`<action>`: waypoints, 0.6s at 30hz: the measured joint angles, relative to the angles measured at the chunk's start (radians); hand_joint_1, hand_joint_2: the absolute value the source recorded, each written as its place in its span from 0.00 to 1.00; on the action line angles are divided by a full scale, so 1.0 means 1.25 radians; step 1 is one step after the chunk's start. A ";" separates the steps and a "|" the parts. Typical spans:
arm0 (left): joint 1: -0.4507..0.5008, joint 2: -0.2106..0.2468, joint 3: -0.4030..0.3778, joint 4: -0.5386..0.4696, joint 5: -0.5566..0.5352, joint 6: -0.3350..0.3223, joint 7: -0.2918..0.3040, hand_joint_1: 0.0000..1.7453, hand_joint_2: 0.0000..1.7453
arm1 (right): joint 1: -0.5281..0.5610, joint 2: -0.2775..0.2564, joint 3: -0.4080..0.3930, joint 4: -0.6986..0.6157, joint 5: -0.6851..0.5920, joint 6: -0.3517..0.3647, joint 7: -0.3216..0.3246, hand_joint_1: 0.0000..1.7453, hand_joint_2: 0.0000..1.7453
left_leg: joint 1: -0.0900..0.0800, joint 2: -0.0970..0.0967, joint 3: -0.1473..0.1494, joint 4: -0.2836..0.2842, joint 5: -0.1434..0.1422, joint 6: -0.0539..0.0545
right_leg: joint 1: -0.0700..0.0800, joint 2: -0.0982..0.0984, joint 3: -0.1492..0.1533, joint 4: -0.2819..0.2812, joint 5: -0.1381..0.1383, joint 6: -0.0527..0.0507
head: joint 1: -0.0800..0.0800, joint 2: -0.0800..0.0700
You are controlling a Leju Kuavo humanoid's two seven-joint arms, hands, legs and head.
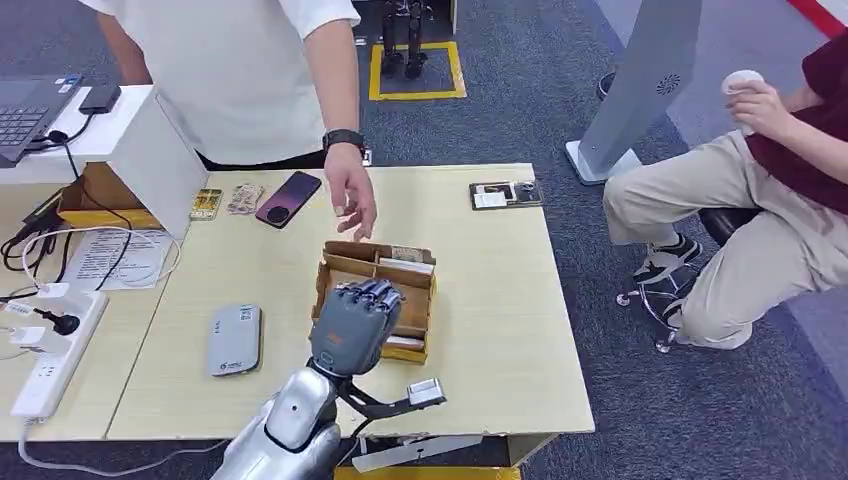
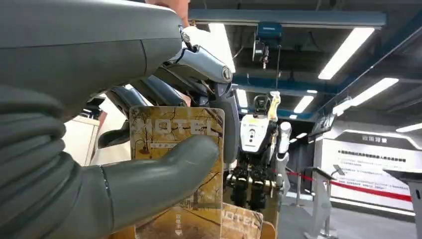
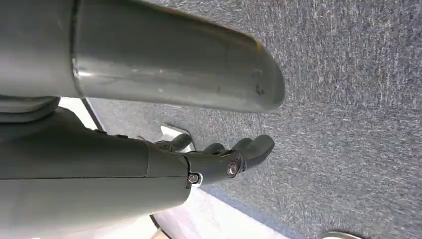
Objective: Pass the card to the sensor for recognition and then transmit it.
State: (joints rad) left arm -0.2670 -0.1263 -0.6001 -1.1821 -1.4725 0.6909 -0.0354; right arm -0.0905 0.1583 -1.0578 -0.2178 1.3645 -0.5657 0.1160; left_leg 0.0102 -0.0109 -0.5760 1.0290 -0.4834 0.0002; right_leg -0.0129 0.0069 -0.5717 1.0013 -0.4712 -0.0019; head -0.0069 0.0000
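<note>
My left hand [image 1: 355, 325] hovers over a brown cardboard card box [image 1: 425, 290] in the middle of the table. In the left wrist view that hand [image 2: 124, 179] pinches a brown "HOTEL" card [image 2: 199, 134] between thumb and fingers, the card standing upright. A second hotel card [image 2: 241, 221] stands in the box beside it. The grey card sensor [image 1: 235, 340] lies flat on the table to the left of the box. My right hand [image 3: 219, 159] hangs over the carpet floor with fingers apart and nothing in it.
A person in a white shirt stands behind the table, one hand [image 1: 352, 200] hanging just beyond the box. A phone [image 1: 288, 186], loose cards [image 1: 245, 198], a power strip [image 1: 50, 360] and cables lie at the left. Another person sits at the right [image 1: 760, 200].
</note>
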 joint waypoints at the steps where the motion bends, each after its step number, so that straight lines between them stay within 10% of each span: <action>1: 0.002 -0.001 0.003 -0.006 0.002 0.000 -0.006 1.00 1.00 | 0.000 0.000 0.000 0.000 0.000 0.000 0.000 0.00 0.00 | 0.000 0.000 0.000 0.000 0.000 0.000 | 0.000 0.000 0.000 0.000 0.000 0.000 | 0.000 0.000; 9: 0.025 -0.050 0.102 -0.042 0.074 0.000 -0.132 1.00 1.00 | 0.000 0.000 0.006 0.000 0.001 0.000 0.004 0.00 0.00 | 0.000 0.000 0.000 0.000 0.000 0.000 | 0.000 0.000 0.000 0.000 0.000 0.000 | 0.000 0.000; 18: -0.026 -0.084 0.239 -0.036 0.123 0.000 -0.113 1.00 1.00 | -0.001 0.000 0.016 0.002 0.006 0.001 0.009 0.00 0.00 | 0.000 0.000 0.000 0.000 0.000 0.000 | 0.000 0.000 0.000 0.000 0.000 0.000 | 0.000 0.000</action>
State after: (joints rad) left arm -0.2992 -0.2315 -0.3010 -1.2276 -1.3184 0.6909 -0.1766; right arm -0.0913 0.1583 -1.0372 -0.2155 1.3718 -0.5650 0.1278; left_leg 0.0105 -0.0108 -0.5755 1.0290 -0.4832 0.0001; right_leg -0.0127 0.0069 -0.5717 1.0015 -0.4709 -0.0023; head -0.0069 0.0000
